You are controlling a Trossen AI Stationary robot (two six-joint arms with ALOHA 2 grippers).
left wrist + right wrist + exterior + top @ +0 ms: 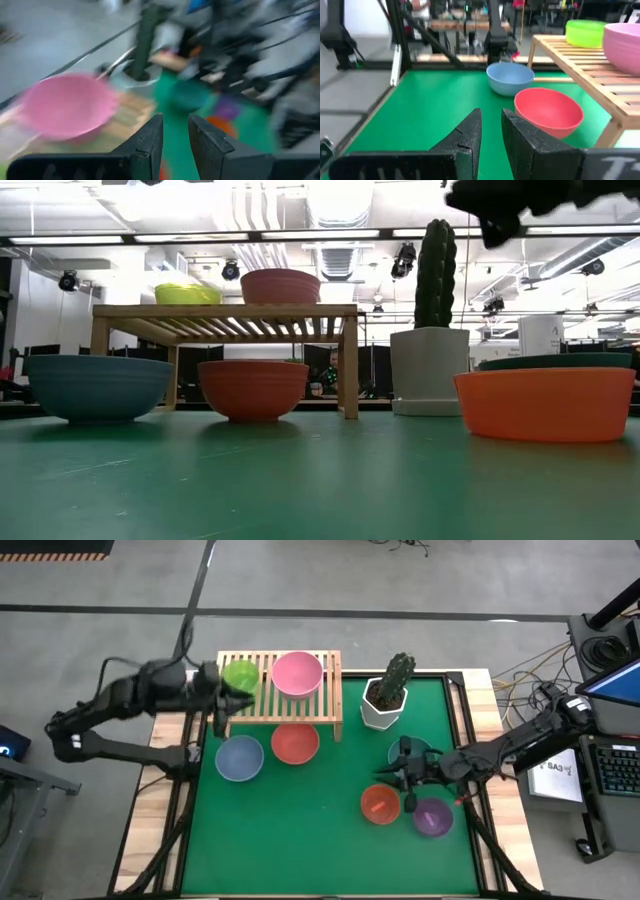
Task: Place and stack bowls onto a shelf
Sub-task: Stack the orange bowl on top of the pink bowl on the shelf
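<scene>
Lime green bowl and pink bowl sit on the shelf, left claw narrow just beside the lime one, while the right claw, narrow and empty, hovers between cactus pot and red-orange bowl.

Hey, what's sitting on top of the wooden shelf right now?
On the shelf sit a lime green bowl and a pink bowl. The left gripper hangs beside the green one, partly covering its rim.
</scene>
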